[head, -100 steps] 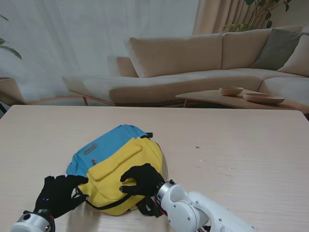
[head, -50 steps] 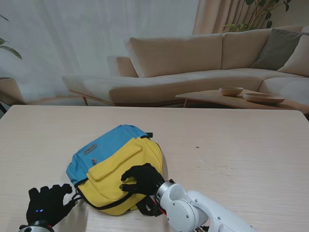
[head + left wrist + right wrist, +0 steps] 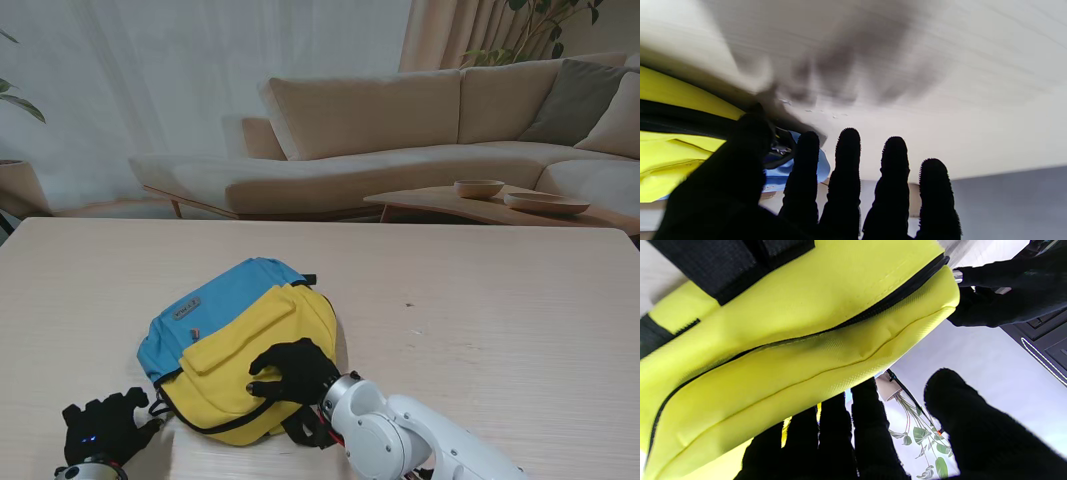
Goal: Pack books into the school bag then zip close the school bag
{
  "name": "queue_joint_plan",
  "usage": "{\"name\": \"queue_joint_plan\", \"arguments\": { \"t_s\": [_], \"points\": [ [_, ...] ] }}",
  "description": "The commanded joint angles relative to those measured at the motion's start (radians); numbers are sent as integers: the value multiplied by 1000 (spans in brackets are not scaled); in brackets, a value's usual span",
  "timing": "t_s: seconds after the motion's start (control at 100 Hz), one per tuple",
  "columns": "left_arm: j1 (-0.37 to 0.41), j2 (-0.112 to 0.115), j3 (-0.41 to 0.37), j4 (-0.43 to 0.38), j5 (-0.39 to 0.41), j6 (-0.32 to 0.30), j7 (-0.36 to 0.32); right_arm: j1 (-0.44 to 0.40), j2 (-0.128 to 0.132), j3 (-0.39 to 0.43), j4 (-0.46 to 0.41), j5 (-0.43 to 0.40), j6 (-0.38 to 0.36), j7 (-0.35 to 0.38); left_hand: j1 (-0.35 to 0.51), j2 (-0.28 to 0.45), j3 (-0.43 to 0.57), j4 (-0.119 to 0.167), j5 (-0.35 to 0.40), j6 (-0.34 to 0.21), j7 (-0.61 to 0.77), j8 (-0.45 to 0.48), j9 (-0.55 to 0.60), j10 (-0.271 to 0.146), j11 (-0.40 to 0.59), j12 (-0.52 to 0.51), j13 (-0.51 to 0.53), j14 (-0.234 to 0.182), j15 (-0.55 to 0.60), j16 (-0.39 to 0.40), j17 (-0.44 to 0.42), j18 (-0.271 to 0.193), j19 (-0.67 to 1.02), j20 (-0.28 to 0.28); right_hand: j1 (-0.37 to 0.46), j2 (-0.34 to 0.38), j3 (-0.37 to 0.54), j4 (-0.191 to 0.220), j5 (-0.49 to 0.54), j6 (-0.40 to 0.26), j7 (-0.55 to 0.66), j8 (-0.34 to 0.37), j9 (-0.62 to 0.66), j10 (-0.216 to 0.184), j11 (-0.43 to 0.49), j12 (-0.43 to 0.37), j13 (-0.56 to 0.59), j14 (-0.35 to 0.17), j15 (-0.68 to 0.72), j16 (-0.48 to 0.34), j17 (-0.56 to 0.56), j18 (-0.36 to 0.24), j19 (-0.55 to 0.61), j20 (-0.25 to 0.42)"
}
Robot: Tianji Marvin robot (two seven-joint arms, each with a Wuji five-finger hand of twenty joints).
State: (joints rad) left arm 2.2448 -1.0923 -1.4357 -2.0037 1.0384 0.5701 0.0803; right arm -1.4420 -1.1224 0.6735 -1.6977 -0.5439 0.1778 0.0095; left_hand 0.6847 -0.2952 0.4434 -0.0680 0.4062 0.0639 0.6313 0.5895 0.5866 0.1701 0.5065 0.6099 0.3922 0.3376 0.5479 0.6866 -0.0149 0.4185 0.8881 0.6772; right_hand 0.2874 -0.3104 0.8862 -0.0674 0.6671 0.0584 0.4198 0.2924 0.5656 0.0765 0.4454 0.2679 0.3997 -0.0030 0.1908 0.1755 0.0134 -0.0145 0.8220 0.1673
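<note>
The blue and yellow school bag (image 3: 235,335) lies flat on the pale wooden table (image 3: 480,320), its main zip (image 3: 873,311) drawn shut along the yellow front. My right hand (image 3: 292,370) rests on the near yellow part of the bag (image 3: 800,340), fingers curled onto the fabric and thumb apart. At the bag's near left corner my left hand (image 3: 105,430) hovers with fingers spread, its thumb close to the zip pull (image 3: 157,407) but holding nothing. In the left wrist view the left hand (image 3: 846,186) shows beside the bag's corner (image 3: 670,153). No book is in view.
A black strap (image 3: 305,425) sticks out of the bag beside my right wrist. Beyond the table's far edge stand a beige sofa (image 3: 400,130) and a low table with bowls (image 3: 480,188). Bare tabletop lies to the right of the bag.
My left hand has come down beside the bag's near left corner. The right hand and the bag have stayed put.
</note>
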Motion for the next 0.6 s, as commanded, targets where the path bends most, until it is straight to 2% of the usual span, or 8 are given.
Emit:
{"name": "queue_joint_plan", "arguments": {
  "t_s": [0.0, 0.11, 0.17, 0.22, 0.28, 0.36, 0.45, 0.59],
  "points": [
    [-7, -9, 3, 9, 23, -9, -36, -10, -5, -5, -4, 3, 2, 21, -22, -22, 51, 14, 32, -15, -22, -27, -2, -18, 31, 22, -2, 13, 28, 19, -15, -13, 46, 22, -34, -12, 0, 45, 23, 4, -14, 10, 11, 13, 3, 0, 30, -7, 0, -1, 9, 28, 24, 19],
    [-31, -12, 10, 37, -27, -24, -20, -9, -5, -6, -5, 5, 3, 23, -3, -50, 115, 7, 77, -47, 1, -30, -21, -32, 56, 43, -18, -3, 40, 28, -24, -21, 51, 25, -34, -13, 4, 46, 25, 6, -15, 12, 12, 13, 5, 1, 31, -7, 2, 0, 10, 28, 26, 21],
    [-45, -17, 15, 55, -58, -33, 6, -10, -5, -6, -5, 7, 3, 24, 58, -93, 100, -38, 95, -78, 68, 24, -23, -39, 82, 68, -20, -7, 55, 37, -27, -22, 55, 29, -33, -14, 5, 45, 24, 6, -15, 13, 12, 14, 6, 1, 32, -7, 3, 0, 9, 28, 26, 21],
    [-57, -21, 20, 72, -76, -39, 35, -9, -5, -7, -6, 7, 4, 24, 123, -112, 50, -40, 97, -99, 151, 82, -15, -43, 109, 91, -15, -9, 72, 48, -25, -23, 61, 32, -34, -14, 6, 45, 25, 6, -16, 13, 13, 13, 6, 1, 32, -7, 3, 0, 11, 28, 28, 22],
    [-73, -27, 27, 94, -93, -44, 75, -9, -5, -7, -6, 8, 5, 25, 186, -101, -9, -28, 103, -143, 250, 130, 3, -47, 138, 110, -2, -5, 95, 57, -20, -18, 72, 35, -33, -14, 6, 45, 25, 7, -16, 14, 12, 14, 6, 1, 33, -6, 4, 1, 11, 28, 29, 23],
    [-92, -36, 37, 118, -114, -49, 124, -10, -5, -7, -7, 10, 6, 26, 228, -79, -26, -31, 125, -150, 307, 162, 30, -46, 166, 124, 16, 4, 122, 66, -13, -13, 88, 37, -32, -16, 9, 45, 26, 8, -16, 15, 13, 17, 8, 1, 33, -5, 6, 2, 11, 28, 30, 24],
    [-105, -43, 41, 132, -136, -55, 160, -10, -5, -8, -7, 10, 7, 26, 339, -19, -112, -18, 170, -162, 313, 142, 87, -35, 120, 270, 31, 18, 144, 64, -9, -9, 107, 27, -33, -16, 10, 45, 28, 8, -16, 16, 14, 16, 9, 2, 36, -3, 7, 2, 12, 29, 32, 25],
    [-103, -50, 37, 129, -159, -74, 190, -10, -5, -9, -8, 10, 8, 28, 430, 27, -175, -10, 243, -182, 270, 70, 140, -27, 69, 306, 39, 29, 150, 59, -8, -4, 114, 20, -32, -16, 12, 45, 29, 9, -18, 18, 15, 17, 10, 3, 36, -1, 9, 4, 13, 29, 35, 27]
  ]
}}
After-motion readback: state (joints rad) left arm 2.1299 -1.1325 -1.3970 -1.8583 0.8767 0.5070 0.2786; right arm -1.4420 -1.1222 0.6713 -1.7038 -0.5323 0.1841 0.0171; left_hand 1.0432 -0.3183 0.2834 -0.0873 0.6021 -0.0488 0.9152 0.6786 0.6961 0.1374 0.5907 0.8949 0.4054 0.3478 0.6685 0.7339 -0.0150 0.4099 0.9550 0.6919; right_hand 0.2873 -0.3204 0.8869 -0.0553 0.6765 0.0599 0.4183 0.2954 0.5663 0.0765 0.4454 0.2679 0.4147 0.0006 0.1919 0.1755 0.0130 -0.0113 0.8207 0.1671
